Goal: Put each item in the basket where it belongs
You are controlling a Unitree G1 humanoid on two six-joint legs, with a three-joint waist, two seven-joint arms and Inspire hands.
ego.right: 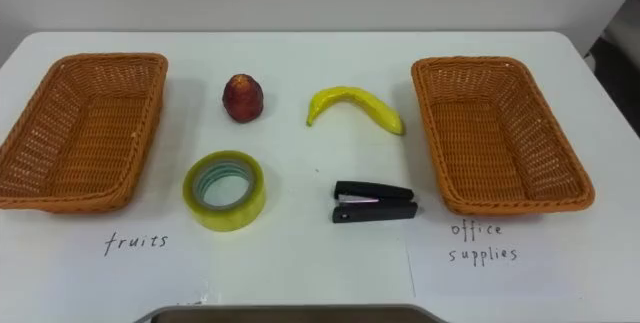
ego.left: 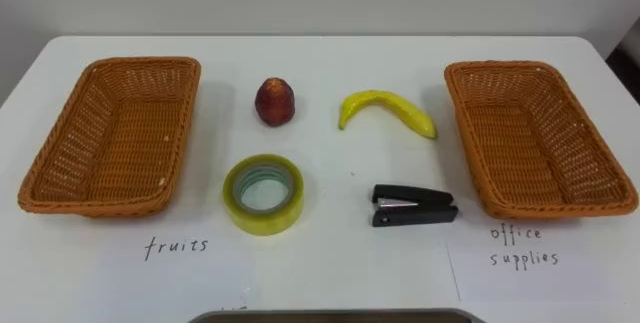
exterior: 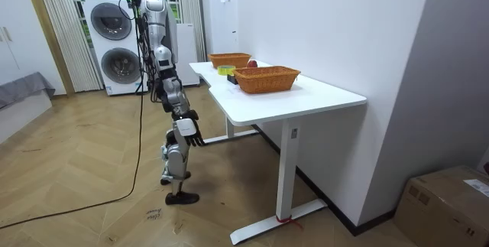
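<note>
On the white table (ego.left: 330, 273) a wicker basket (ego.left: 140, 62) stands at the left and a second wicker basket (ego.left: 500, 65) at the right, both with nothing in them. Between them lie a red round fruit (ego.left: 275, 101), a yellow banana (ego.left: 388, 109), a roll of yellowish tape (ego.left: 242, 210) and a black stapler (ego.left: 415, 205). In the room view I stand at the table's long side. My right hand (exterior: 189, 131) hangs beside my hip, below the tabletop, with its fingers relaxed and nothing in it.
A handwritten label lies in front of each basket. In the room view two stacked washing machines (exterior: 114, 44) stand behind me, and a cardboard box (exterior: 451, 201) sits on the floor past the table's near end.
</note>
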